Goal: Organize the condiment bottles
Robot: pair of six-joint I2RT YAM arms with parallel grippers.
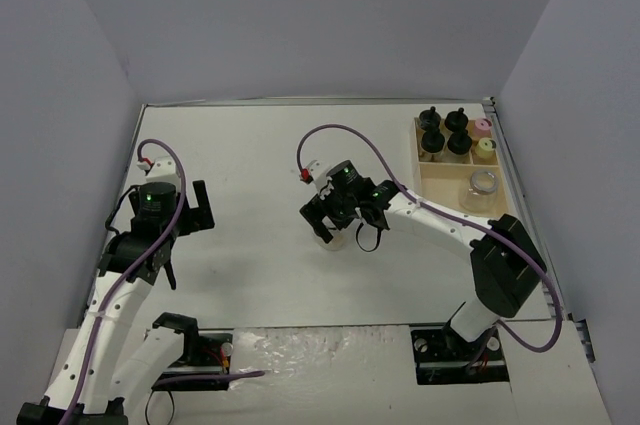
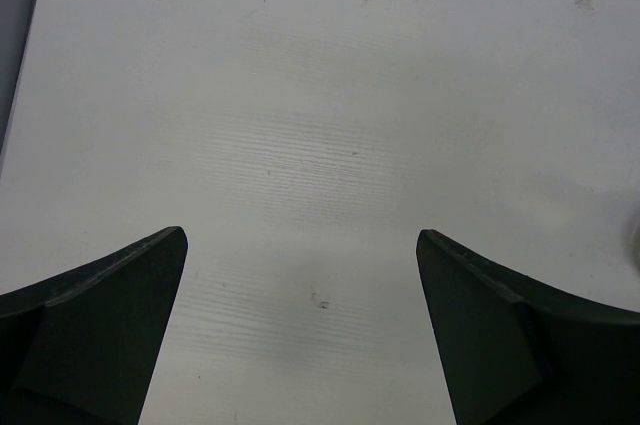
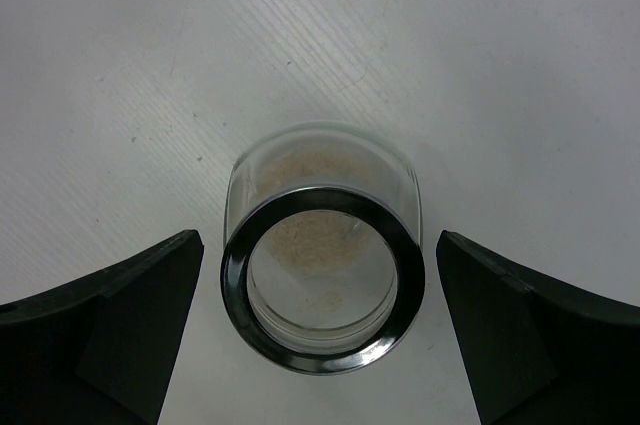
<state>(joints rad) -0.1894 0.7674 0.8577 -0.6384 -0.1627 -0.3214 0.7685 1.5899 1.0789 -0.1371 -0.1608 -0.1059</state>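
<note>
A wide clear jar with a silver rim (image 3: 322,280) stands on the white table between the open fingers of my right gripper (image 3: 318,245), with a gap on each side. In the top view my right gripper (image 1: 340,217) is at mid-table and mostly hides this jar (image 1: 334,238). The pale wooden tray (image 1: 440,173) at the far right holds four black-capped jars (image 1: 444,132), a pink-capped jar (image 1: 482,128), a yellow-capped jar (image 1: 485,149) and a second wide silver-rimmed jar (image 1: 482,188). My left gripper (image 2: 300,245) is open and empty over bare table; the top view shows it at the left (image 1: 170,235).
Grey walls enclose the table on the left, back and right. A purple cable loops above each arm. The tray's near right compartment holds only the one wide jar.
</note>
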